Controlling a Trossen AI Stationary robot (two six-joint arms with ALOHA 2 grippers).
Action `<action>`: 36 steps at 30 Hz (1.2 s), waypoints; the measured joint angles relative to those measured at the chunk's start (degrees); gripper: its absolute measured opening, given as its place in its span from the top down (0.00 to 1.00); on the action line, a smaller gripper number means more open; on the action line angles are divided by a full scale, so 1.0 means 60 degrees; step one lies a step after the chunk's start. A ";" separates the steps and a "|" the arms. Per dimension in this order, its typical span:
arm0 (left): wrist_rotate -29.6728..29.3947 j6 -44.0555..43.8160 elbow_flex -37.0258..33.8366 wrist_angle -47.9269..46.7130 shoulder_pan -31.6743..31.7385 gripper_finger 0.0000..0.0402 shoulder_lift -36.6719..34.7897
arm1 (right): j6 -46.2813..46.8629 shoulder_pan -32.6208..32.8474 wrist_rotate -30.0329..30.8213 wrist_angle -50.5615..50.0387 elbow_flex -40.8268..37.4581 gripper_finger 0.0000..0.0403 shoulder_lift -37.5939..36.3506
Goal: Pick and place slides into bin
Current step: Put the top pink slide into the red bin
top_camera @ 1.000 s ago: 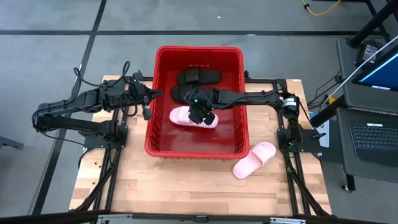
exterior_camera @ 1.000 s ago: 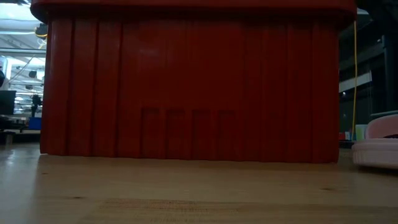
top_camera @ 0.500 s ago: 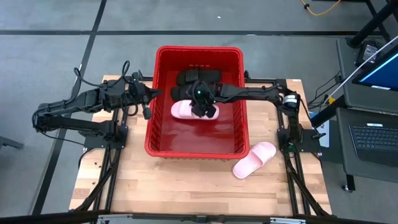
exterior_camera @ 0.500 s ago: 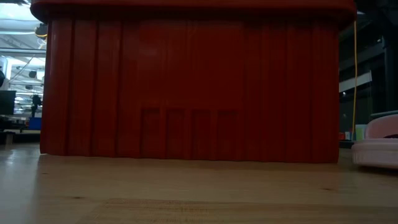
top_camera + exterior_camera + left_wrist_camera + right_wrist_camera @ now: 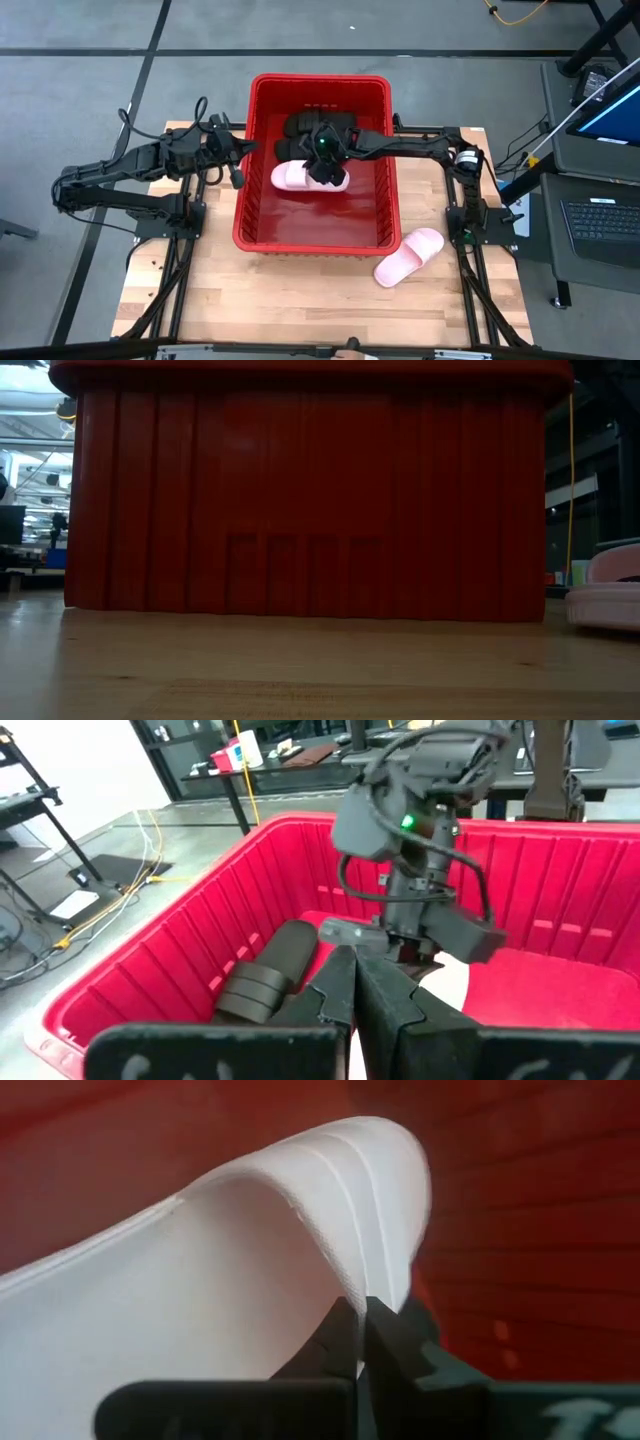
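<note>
Held slide: we see a pale pink open-toe slide sandal [image 5: 296, 177] inside the large bright red ribbed plastic bin [image 5: 385, 170], its long axis running left–right across the bin; we cannot tell which end is the toe.
Right gripper: the right gripper [image 5: 326, 176] is clenched on the edge of that sandal's sole, over the bin's far half.
Neighbours: two matte black slide sandals [image 5: 300, 126] lie just behind it along the far wall.
Outside: a second pale pink slide [image 5: 409, 256] rests on the wooden table [image 5: 300, 300] by the bin's near right corner, lying diagonally.
Left gripper: the left gripper [image 5: 236, 176] waits pinched shut, empty, by the bin's left rim.
Change: we note the held sandal has moved toward the far wall, closer to the black pair.
</note>
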 joint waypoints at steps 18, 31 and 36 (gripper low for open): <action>-0.0091 -0.0444 0.0000 0.0019 -0.0007 1.00 0.0000 | -0.0482 -0.0247 0.0043 0.2705 -0.2025 0.98 0.0004; -0.0095 -0.0473 0.0000 0.0016 -0.0007 0.99 0.0000 | -0.0419 -0.0305 0.0090 0.2390 -0.2022 0.93 0.0004; -0.0094 -0.0470 0.0000 0.0015 -0.0007 1.00 0.0000 | 0.0637 -0.0308 0.0102 0.2366 -0.2022 0.92 0.0004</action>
